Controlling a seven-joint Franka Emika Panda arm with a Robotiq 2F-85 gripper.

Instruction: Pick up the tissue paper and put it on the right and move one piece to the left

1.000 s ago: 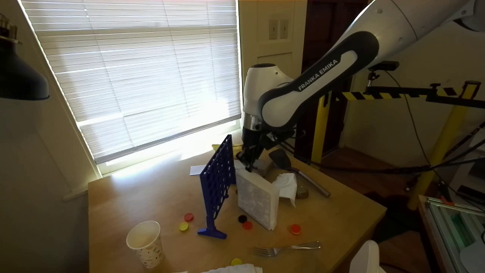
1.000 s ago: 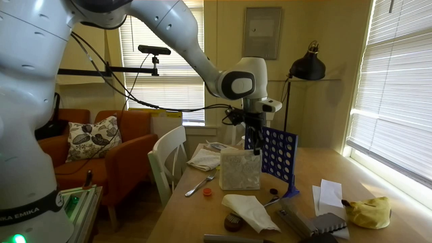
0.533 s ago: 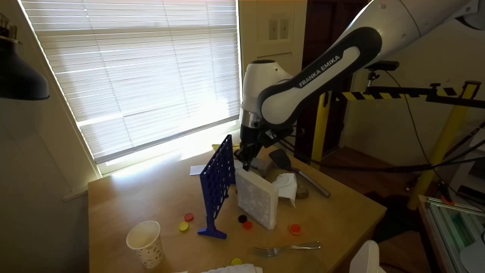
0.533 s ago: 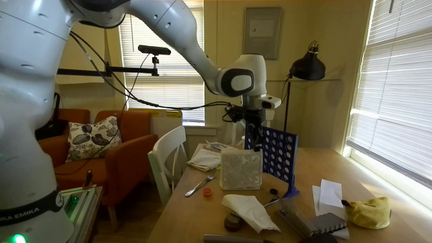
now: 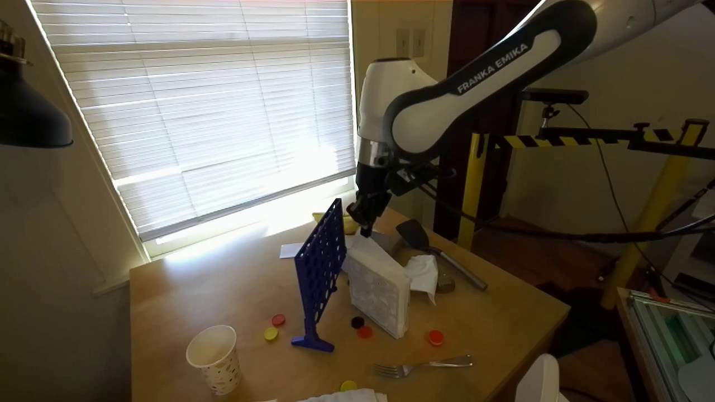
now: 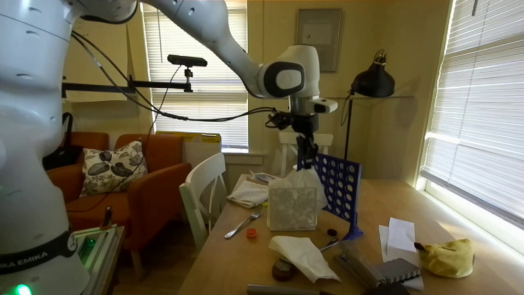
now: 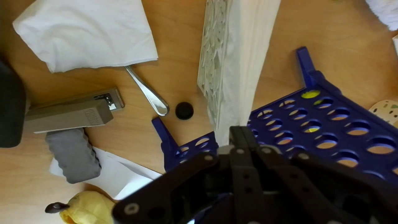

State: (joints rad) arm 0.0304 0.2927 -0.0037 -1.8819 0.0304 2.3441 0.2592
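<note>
My gripper [image 5: 366, 231] is shut on a thin white tissue paper sheet [image 6: 303, 178], just above the white patterned holder [image 6: 291, 209]. The sheet spreads down from the fingertips behind the holder's front panel and hangs out beside the blue grid frame. In the wrist view my gripper [image 7: 242, 132] has its fingers pressed together over the end of the holder [image 7: 213, 62]. Stacked tissues [image 7: 256, 34] stand inside it. Several loose white sheets lie on the table; they show in both exterior views [image 5: 423, 273] [image 6: 305, 256].
The blue grid frame [image 5: 304, 290] stands close beside the holder. A stapler [image 7: 67, 115], grey eraser [image 7: 74, 157], spatula [image 5: 461, 271], fork [image 5: 422, 365], paper cup [image 5: 215, 357], yellow pouch [image 6: 448, 258] and small round discs lie around. A folded cloth [image 6: 247, 194] lies near the white chair.
My gripper has risen from the holder's top edge. A white tissue sheet is now drawn up out of the holder with it. The holder stays in place.
</note>
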